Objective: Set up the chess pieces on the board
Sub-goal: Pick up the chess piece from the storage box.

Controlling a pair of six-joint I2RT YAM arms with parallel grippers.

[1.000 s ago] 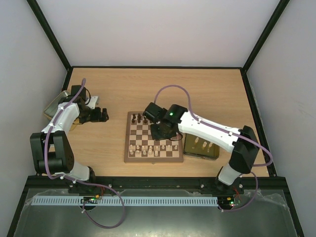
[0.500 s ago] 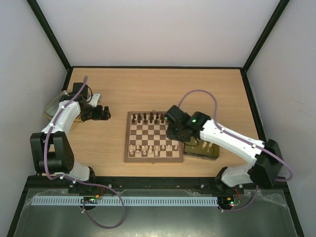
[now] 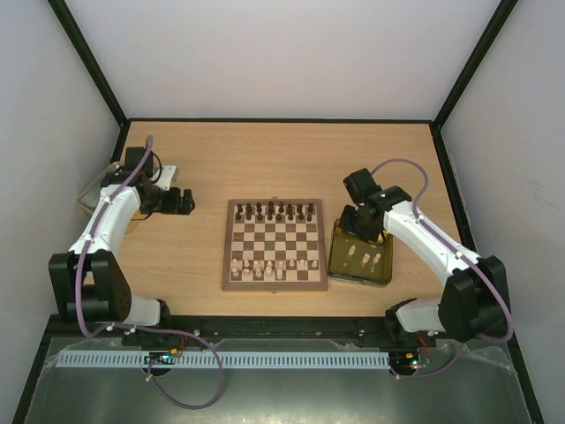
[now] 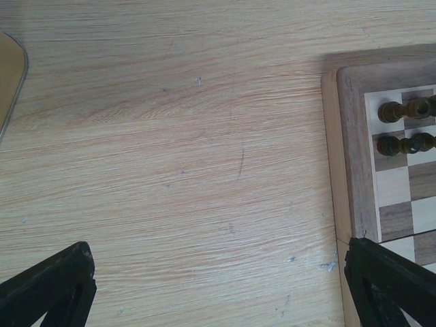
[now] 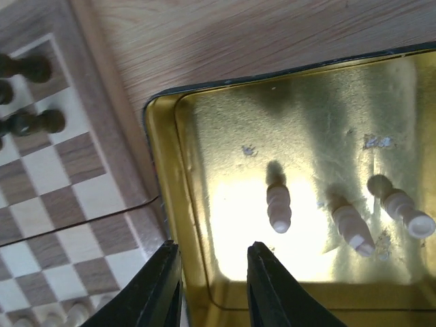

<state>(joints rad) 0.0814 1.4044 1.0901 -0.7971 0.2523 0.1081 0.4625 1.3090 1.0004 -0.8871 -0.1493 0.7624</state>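
The board (image 3: 274, 246) lies mid-table. Dark chess pieces (image 3: 275, 212) line its far row and pale ones (image 3: 265, 265) stand on its near rows. Three pale pieces (image 3: 364, 259) lie in the gold tray (image 3: 335, 256) right of the board. My right gripper (image 3: 353, 228) hovers over that tray's far left corner, open and empty; in the right wrist view (image 5: 211, 279) its jaws straddle the tray wall (image 5: 160, 204), with a pale piece (image 5: 278, 206) just ahead. My left gripper (image 3: 185, 201) is wide open and empty over bare table left of the board (image 4: 354, 150).
A second shallow tray (image 3: 95, 190) sits at the far left, under the left arm; its edge shows in the left wrist view (image 4: 10, 75). The other two pale pieces (image 5: 353, 228) lie deeper in the gold tray. Dark pieces (image 4: 403, 126) stand at the board's far left corner.
My right arm has swung from over the board's far row to the right, above the gold tray. The far row of dark pieces now shows uncovered. The left arm has barely shifted.
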